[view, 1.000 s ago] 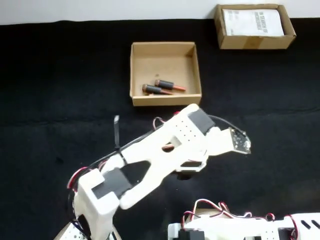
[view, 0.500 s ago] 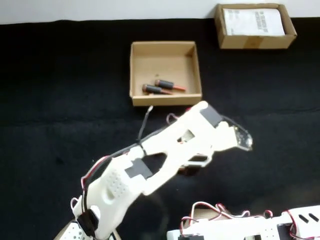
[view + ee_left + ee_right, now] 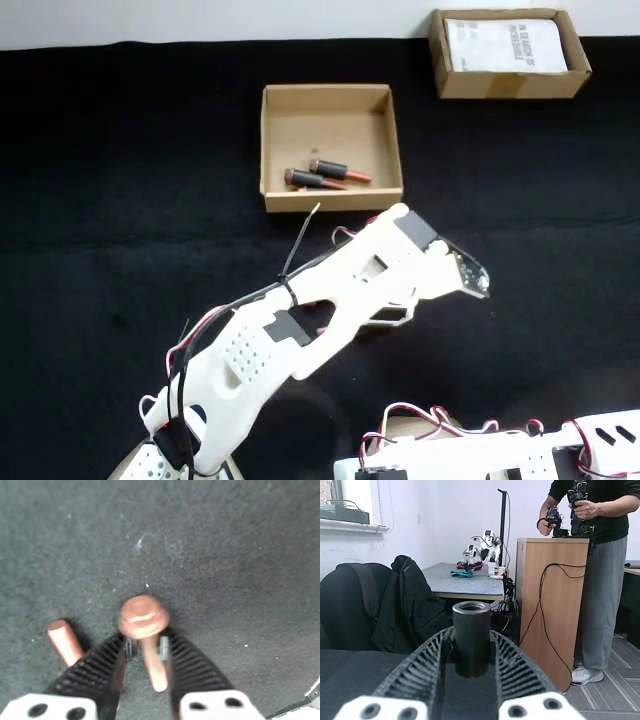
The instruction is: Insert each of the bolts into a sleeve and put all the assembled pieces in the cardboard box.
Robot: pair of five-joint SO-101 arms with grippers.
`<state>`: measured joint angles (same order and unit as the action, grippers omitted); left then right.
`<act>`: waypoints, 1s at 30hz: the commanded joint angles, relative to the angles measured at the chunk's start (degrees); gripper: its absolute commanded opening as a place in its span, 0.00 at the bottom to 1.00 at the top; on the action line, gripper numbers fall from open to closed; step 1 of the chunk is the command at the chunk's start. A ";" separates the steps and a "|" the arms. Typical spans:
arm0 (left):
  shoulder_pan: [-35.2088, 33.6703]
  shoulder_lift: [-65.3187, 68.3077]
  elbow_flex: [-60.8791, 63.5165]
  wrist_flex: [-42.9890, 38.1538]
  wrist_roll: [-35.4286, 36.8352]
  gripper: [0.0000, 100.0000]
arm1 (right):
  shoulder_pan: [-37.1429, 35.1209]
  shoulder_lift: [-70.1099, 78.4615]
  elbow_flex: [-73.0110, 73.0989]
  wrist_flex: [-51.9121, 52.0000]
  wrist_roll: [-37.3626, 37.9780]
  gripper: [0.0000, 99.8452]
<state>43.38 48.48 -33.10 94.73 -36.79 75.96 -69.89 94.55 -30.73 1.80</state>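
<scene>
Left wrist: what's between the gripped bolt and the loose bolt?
One ribbed finger of the left gripper, then bare black mat; left wrist view.

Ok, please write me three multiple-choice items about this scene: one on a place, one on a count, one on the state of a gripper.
1. Where do the assembled pieces lie?
A) in the cardboard box
B) on a shelf
C) in a drawer

2. How many assembled pieces are there?
A) one
B) two
C) four

3. What does the right gripper hold?
A) nothing
B) a screwdriver
C) a black sleeve

Answers:
1 A: in the high view they lie inside the cardboard box, near its front wall.
2 B: two lie there side by side.
3 C: the right wrist view shows the fingers shut on the black sleeve.
</scene>
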 commanded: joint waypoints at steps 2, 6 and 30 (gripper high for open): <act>-0.13 0.13 -1.54 -0.26 -0.26 0.04 | -0.22 -1.63 -0.75 -1.45 2.37 0.01; -0.04 0.13 -1.63 -0.44 0.18 0.02 | -0.22 -1.63 -0.48 -1.45 2.73 0.01; -0.75 -33.36 -11.30 5.36 26.81 0.01 | -25.36 -1.63 8.31 16.75 -1.76 0.01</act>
<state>43.30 24.66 -41.98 100.00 -15.96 56.35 -70.24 95.52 -17.19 0.84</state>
